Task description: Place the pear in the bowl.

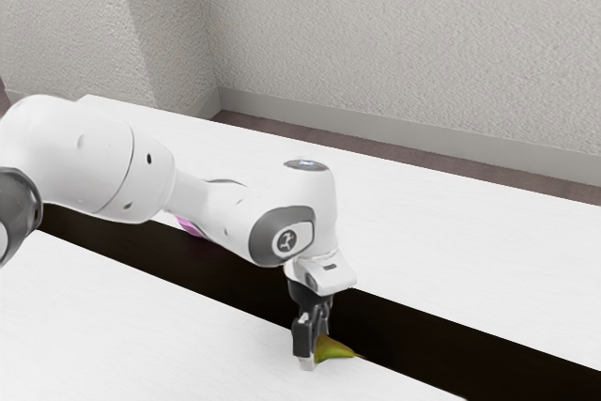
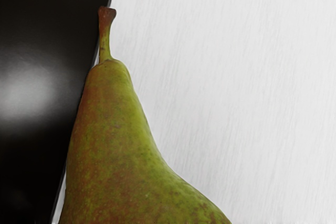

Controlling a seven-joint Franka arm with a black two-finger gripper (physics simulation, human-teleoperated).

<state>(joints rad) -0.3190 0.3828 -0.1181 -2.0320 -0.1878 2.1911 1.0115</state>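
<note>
1. Step in hand, as judged: the grasp. Hand (image 1: 314,349) is down at the pear (image 1: 334,350), near side of the scene. Whether it is clamped on the fruit or standing apart around it, cannot tell.
2. Pear by the border between near white tabletop (image 1: 122,326) and dark band (image 1: 413,333). Lying lengthwise, stem (image 2: 106,27) pointing away from the hand, toward the exterior view's right. Resting or slightly raised: not clear.
3. Next move, by judgement: confirm a firm hold on the rounded body, then lift straight up before any travel. Tapered neck would probably make a poorer hold; a loose one could let the fruit roll.
4. Bowl uncertain. Pink-purple object (image 1: 191,226) farther back to the exterior view's left, partly hidden by the white arm (image 1: 122,166); possibly the bowl, shape unreadable. If so, the carry runs back that way.
5. Edges: border runs right alongside the pear; sideways dragging looks unwise. Open room on the far white surface (image 1: 451,232) and the near tabletop. Wall (image 1: 423,53) well beyond.
</note>
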